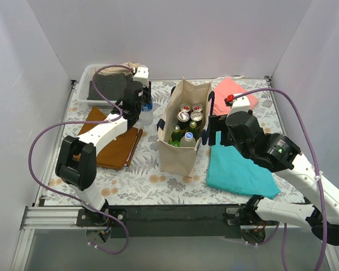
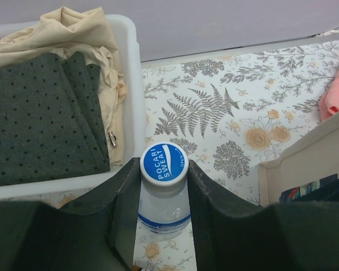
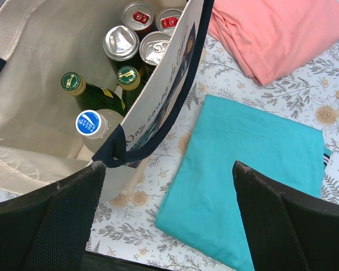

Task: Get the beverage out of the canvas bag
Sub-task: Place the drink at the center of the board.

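A bench [image 1: 158,186] covered in pale fern-and-rose print fills a booth closed in by plain white walls [image 1: 175,34]. At its middle stands the canvas bag [image 1: 178,158], upright and open-mouthed. A teal cloth [image 3: 248,169] lies just right of it, a pink cloth [image 3: 277,34] behind that, and a brown cloth [image 1: 116,149] to the left. At the back left, a white basket [image 2: 133,68] holds a grey dotted cloth [image 2: 39,118] over a beige cloth [image 2: 62,28]. The left claw [image 2: 163,180] is clamped on a blue-capped bottle [image 2: 164,164], outside the bag and just beside the basket. The right claw [image 3: 166,169] hangs spread wide at the bag's right side, gripping nothing. Inside the bag only tops and upper sides show: cans [image 3: 121,44], green bottles [image 3: 73,84] and a second blue cap [image 3: 89,123], their lower parts hidden. The held bottle's base is in view, but contact with the bench cannot be told. The left arm covers part of the brown cloth.
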Motion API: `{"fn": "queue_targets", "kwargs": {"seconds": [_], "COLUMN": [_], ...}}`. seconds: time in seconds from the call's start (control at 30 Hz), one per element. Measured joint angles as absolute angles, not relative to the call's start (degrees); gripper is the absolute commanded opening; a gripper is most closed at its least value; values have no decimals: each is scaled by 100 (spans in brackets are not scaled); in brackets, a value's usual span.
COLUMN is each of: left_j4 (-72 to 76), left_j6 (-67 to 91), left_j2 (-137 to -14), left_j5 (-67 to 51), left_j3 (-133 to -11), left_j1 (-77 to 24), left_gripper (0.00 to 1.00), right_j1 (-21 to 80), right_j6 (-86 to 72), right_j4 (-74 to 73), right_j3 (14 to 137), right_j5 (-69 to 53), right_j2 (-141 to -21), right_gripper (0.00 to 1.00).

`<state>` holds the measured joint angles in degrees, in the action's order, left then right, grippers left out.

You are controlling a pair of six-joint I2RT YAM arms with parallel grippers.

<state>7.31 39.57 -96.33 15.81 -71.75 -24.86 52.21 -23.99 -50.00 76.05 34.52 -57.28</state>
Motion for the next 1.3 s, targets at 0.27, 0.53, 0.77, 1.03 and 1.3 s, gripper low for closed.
{"fn": "queue_targets", "kwargs": {"seconds": [0.27, 0.53, 0.77, 1.03, 1.3], "left_j4": [1323, 1503, 1529, 1461, 1133], "left_j6": [3826, 3874, 3957, 4073, 4226], "left_j2": [-9730, -9918, -9918, -9902, -9749], "left_j5": [1848, 1859, 1905, 1905, 1896], "left_j3": [-7111, -7070, -6991, -6991, -6980], "left_j1": [-2486, -2486, -2486, -2502, -2587], "left_gripper": [0, 0, 2, 24, 45], "right_j1": [5221, 5221, 5221, 5221, 5221], "right_j6": [-2401, -2388, -2388, -2381, -2379], "right_j4": [-4980, -4958, -4958, -4958, -4958], "right_j3": [7548, 7483, 7397, 7349, 7330], "right_j5": [3452, 3439, 3448, 3461, 3481], "right_j2": [-5728, -5800, -5789, -5771, -5664], "right_gripper": [98, 98, 98, 98, 98]}}
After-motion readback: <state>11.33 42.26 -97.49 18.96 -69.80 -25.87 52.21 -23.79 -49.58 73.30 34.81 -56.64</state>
